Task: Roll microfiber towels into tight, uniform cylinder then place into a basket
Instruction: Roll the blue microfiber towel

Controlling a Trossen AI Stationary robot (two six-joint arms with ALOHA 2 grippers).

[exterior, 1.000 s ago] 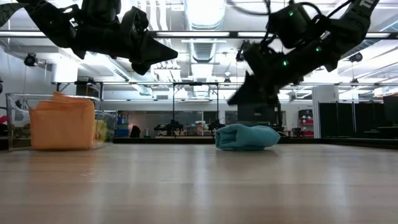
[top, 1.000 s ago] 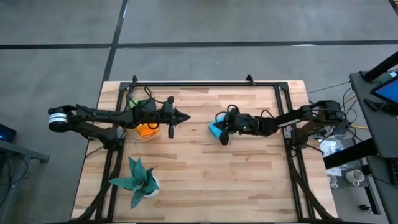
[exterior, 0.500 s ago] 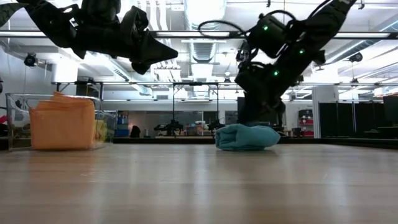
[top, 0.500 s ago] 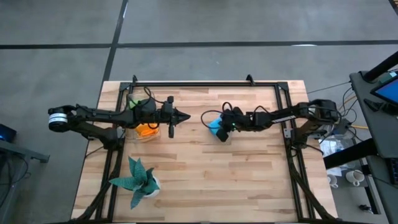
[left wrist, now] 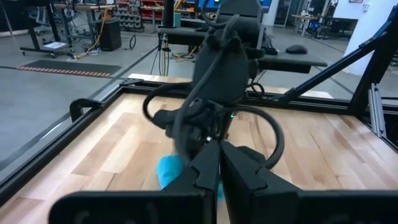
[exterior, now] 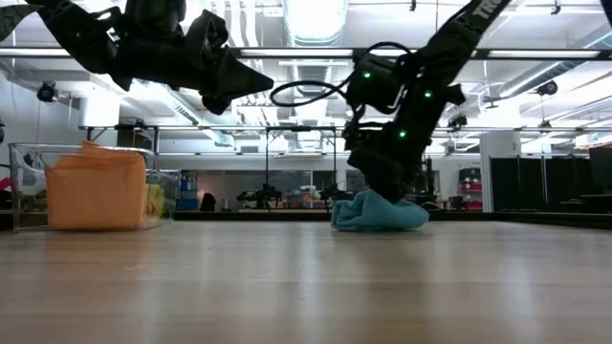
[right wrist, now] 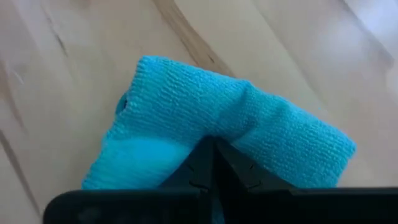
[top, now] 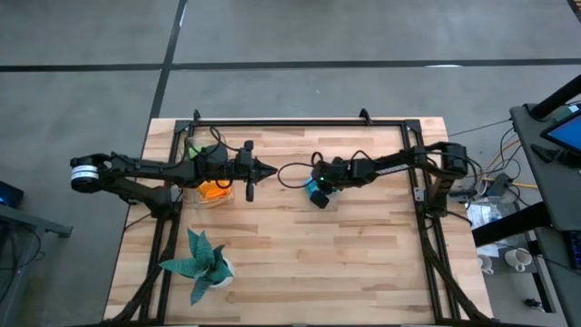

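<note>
The blue towel [top: 314,189] lies rolled on the table [top: 363,263] near the middle, a bit right of centre; it's a short fat bundle w/ a ribbed knit look, bent into a soft elbow rather than a straight cylinder (one end shows a small open hollow in the right wrist view) [right wrist: 230,134]. The right gripper [top: 318,191] is down on top of it, fingers pressed together w/ the tips touching the cloth; can't tell if any fabric is pinched btwn them. From table height the roll [exterior: 380,211] sits flat on the wood w/ the dark arm right over it. The left gripper [top: 270,171] hangs above the table just left of the towel, fingers pressed together, holding nothing. On the far left the clear basket [exterior: 19,186] holds an orange towel [exterior: 94,187], w/ yellow [exterior: 153,200] beside it.
</note>
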